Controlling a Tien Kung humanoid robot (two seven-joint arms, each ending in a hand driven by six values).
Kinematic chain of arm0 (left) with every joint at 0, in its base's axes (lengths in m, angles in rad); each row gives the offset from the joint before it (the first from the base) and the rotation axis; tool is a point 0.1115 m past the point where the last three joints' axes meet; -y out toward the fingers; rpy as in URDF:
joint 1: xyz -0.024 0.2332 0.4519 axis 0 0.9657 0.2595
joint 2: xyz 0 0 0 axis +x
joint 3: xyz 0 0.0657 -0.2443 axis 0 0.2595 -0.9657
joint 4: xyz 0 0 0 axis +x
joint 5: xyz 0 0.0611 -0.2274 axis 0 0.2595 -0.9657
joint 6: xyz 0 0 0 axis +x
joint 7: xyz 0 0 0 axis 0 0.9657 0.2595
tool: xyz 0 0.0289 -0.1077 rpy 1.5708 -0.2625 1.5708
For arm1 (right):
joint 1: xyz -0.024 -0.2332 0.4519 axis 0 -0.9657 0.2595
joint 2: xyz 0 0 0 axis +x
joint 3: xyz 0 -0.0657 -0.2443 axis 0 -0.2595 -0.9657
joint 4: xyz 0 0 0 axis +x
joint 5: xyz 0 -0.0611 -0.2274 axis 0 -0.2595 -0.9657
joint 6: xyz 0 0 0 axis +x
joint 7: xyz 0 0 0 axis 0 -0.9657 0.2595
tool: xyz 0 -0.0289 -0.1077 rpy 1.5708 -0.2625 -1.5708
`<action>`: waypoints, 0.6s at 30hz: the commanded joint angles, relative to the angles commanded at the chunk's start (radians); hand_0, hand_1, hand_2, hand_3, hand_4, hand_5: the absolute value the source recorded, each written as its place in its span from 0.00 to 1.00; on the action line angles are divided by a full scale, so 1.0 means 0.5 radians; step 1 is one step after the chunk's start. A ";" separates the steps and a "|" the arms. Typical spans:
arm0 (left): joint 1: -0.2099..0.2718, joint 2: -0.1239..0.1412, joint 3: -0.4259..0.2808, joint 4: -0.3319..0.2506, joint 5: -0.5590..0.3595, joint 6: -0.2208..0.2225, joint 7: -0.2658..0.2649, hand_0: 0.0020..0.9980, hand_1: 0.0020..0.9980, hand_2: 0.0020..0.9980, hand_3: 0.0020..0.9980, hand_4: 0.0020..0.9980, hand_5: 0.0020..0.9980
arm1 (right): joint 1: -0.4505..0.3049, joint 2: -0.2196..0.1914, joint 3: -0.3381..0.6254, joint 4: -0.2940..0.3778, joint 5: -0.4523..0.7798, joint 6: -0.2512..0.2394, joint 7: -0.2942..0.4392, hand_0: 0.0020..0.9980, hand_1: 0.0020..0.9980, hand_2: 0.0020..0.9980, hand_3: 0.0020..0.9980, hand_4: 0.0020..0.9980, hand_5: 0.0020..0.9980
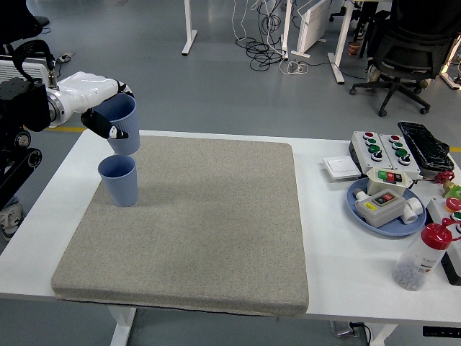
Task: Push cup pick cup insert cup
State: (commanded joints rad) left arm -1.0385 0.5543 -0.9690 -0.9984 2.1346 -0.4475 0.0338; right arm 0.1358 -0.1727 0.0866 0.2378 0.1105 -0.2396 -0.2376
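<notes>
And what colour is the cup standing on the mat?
Blue; the cup shows best in the head view.

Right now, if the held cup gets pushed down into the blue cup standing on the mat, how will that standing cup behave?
The standing cup looks light and is taller than it is wide, so an off-centre push could tip it. The grey mat looks rough, so it probably won't slide. The held cup in the left hand is tilted, so it may catch the rim.

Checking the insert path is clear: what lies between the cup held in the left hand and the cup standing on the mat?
Nothing. In the head view the held cup hangs just above the standing cup, with only a small bare gap between them.
</notes>
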 joint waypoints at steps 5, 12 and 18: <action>-0.003 -0.015 0.003 0.103 -0.046 0.008 -0.019 0.44 0.51 0.49 0.48 0.48 0.07 | 0.004 0.001 -0.002 0.001 0.006 -0.001 0.003 0.69 0.61 0.64 0.59 0.12 0.51; 0.009 -0.040 0.040 0.186 -0.081 0.029 -0.034 0.45 0.51 0.49 0.50 0.48 0.06 | 0.003 0.001 0.004 0.001 -0.009 0.000 -0.002 0.69 0.61 0.64 0.59 0.12 0.52; 0.025 -0.061 0.073 0.232 -0.067 0.056 -0.046 0.46 0.52 0.50 0.50 0.48 0.06 | 0.002 0.003 0.003 0.001 -0.006 0.000 -0.001 0.69 0.61 0.64 0.59 0.12 0.52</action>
State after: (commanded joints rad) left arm -1.0259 0.5236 -0.9324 -0.8823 2.1013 -0.4197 0.0107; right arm 0.1370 -0.1714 0.0881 0.2384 0.1074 -0.2396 -0.2378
